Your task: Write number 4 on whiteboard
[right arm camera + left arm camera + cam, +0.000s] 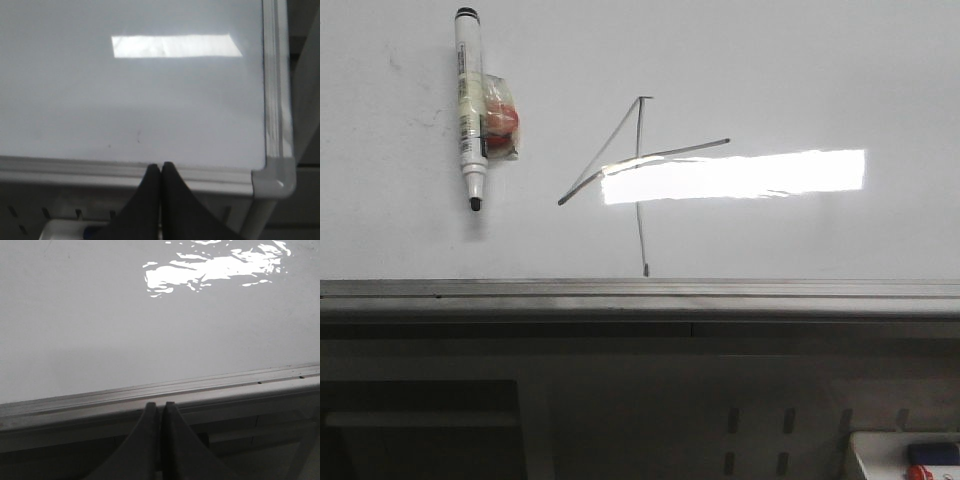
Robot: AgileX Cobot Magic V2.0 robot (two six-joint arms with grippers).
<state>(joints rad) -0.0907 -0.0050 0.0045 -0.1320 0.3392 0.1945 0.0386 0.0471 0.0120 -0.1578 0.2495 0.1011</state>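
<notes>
Grippers first: your left gripper (161,407) sits at the near frame edge of the whiteboard (800,70) with both dark, tapered fingers pressed together and nothing between them. Your right gripper (161,167) is closed the same way, empty, at the near frame close to the rounded grey corner cap (274,181). Neither arm shows in the front view.

You have one number 4 (640,170) on the glossy white surface, three thin dark-grey strokes: a diagonal, a slanted crossbar and a long vertical running down almost to the metal frame. One bright rectangular reflection (750,175) overlaps its crossbar. One white marker (471,110) with a black tip lies left of the figure, a small red piece (502,125) taped against its barrel.
</notes>
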